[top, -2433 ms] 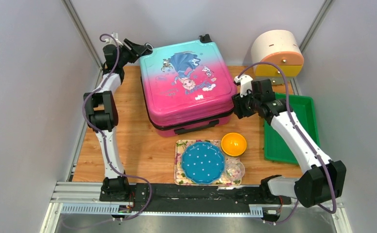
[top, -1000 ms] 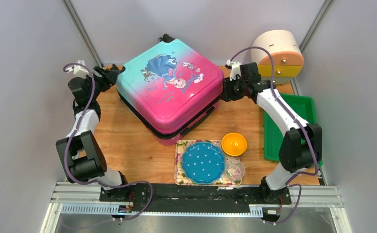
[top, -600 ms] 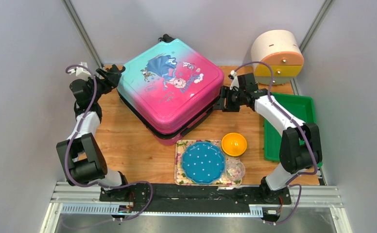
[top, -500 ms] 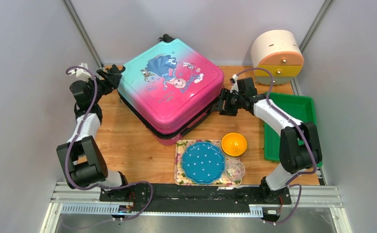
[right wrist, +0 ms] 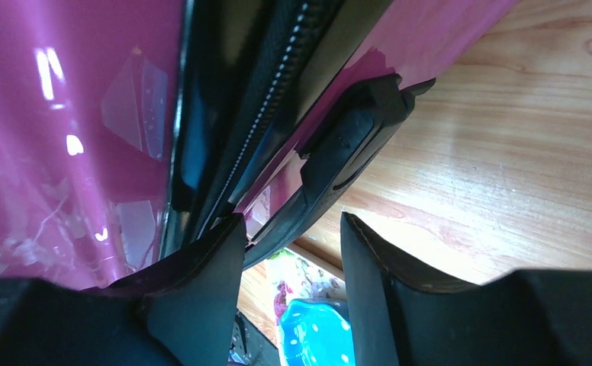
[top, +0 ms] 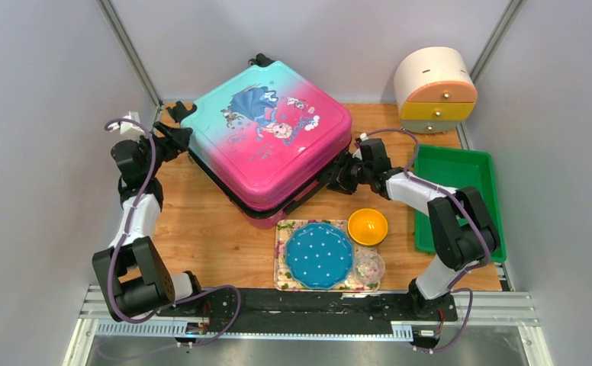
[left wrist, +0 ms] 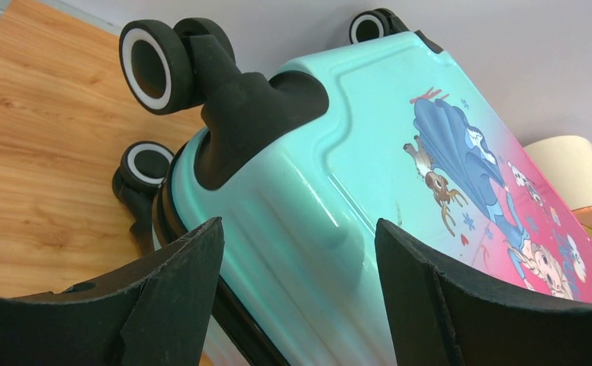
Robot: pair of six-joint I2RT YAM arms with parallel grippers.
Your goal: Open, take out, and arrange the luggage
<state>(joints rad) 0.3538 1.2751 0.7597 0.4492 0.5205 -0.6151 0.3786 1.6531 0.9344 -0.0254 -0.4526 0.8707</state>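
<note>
glossy plastic luggage (top: 266, 141), wood-grain table (top: 201, 229)

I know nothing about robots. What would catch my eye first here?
The bright pink-to-turquoise luggage with its cartoon print dominates, lying askew at the back of the wooden table. The left gripper is open at its wheeled turquoise corner, the right gripper open by the black handle on its pink side. Nearer sit a blue dotted plate and an orange bowl.

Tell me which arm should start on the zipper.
Right. The right gripper, jaws open, sits at the luggage's pink side with the zipper and handle directly ahead. The left gripper faces the turquoise corner by the wheels, where no zipper pull shows.
</note>
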